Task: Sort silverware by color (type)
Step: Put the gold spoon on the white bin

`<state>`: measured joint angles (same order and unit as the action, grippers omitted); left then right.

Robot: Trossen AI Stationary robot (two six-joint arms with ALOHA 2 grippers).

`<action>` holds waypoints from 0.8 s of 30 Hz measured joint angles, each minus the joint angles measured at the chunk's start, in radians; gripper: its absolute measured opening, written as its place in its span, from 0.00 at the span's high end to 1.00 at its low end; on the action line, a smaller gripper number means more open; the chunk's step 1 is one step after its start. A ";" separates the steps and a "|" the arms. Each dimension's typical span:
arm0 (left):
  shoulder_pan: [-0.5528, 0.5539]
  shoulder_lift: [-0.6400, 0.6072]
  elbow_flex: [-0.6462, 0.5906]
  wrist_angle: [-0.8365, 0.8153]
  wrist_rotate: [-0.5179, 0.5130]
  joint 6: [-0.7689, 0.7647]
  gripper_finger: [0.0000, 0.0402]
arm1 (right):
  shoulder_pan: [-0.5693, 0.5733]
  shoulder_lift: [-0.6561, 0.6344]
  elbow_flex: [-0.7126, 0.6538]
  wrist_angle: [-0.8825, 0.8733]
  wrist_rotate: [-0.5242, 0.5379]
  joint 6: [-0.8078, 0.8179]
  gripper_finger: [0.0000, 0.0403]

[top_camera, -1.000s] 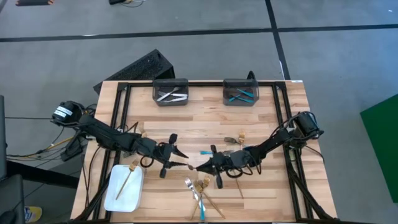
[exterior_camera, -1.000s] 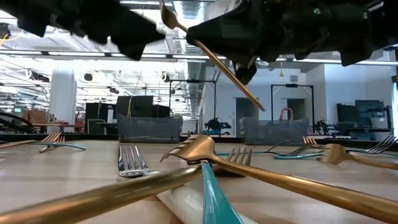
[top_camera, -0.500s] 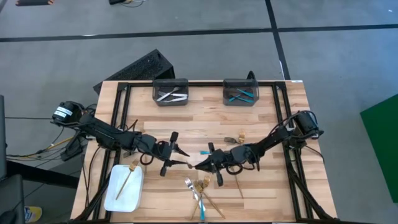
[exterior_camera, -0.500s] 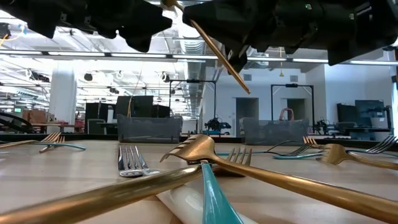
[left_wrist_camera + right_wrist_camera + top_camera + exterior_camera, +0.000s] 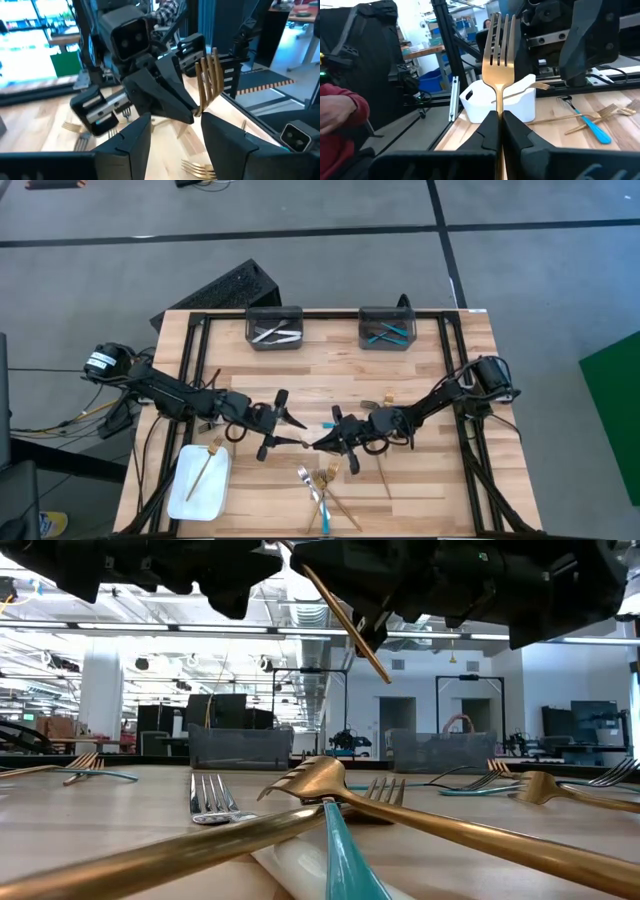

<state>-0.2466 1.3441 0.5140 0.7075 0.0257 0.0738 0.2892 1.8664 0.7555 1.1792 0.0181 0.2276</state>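
Note:
My right gripper point(image 5: 500, 122) is shut on a gold fork point(image 5: 499, 45) over the middle of the table point(image 5: 300, 385). The fork's tines point(image 5: 209, 75) point up. That gripper is open and faces the right one point(image 5: 320, 444) at close range, with nothing between its fingers. Its own spot in the high view is left of centre point(image 5: 297, 429). Another gold fork point(image 5: 205, 465) lies on the white tray point(image 5: 190, 498). Silver pieces lie in the left bin point(image 5: 275, 328), turquoise ones in the right bin point(image 5: 387, 328). My right gripper pinches the gold fork's neck point(image 5: 498, 102), just below the tines, between its two fingers. The fingers run level and point toward the table's left. The fork is lifted clear and slants, tines uppermost. Its handle point(image 5: 365, 650) sticks out below the gripper.
Gold, silver and turquoise forks point(image 5: 320, 488) lie crossed near the front edge. More pieces lie by the right arm: a gold one point(image 5: 385, 402), a turquoise one point(image 5: 329, 423) and a gold one point(image 5: 386, 480). A black frame point(image 5: 190, 380) edges the table.
My right gripper has moved a little up and toward the table's left with the gold fork. In the low view the fork's handle end now hangs higher and farther left, and the fork keeps its slant.

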 joint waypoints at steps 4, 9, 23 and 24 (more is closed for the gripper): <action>0.006 0.000 0.000 0.006 0.027 0.041 0.59 | -0.007 0.000 0.000 0.008 -0.021 0.001 0.95; 0.025 0.031 0.000 0.033 0.124 0.043 0.59 | -0.015 0.000 0.000 0.010 -0.026 0.001 0.95; 0.035 0.179 0.085 0.071 0.263 0.099 0.68 | -0.018 0.000 0.001 0.003 -0.061 0.008 0.95; 0.035 0.179 0.085 0.071 0.268 0.096 0.70 | -0.016 0.000 0.001 0.002 -0.061 0.008 0.95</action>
<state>-0.2117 1.5234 0.5995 0.7780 0.2934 0.1701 0.2727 1.8664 0.7563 1.1815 -0.0425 0.2356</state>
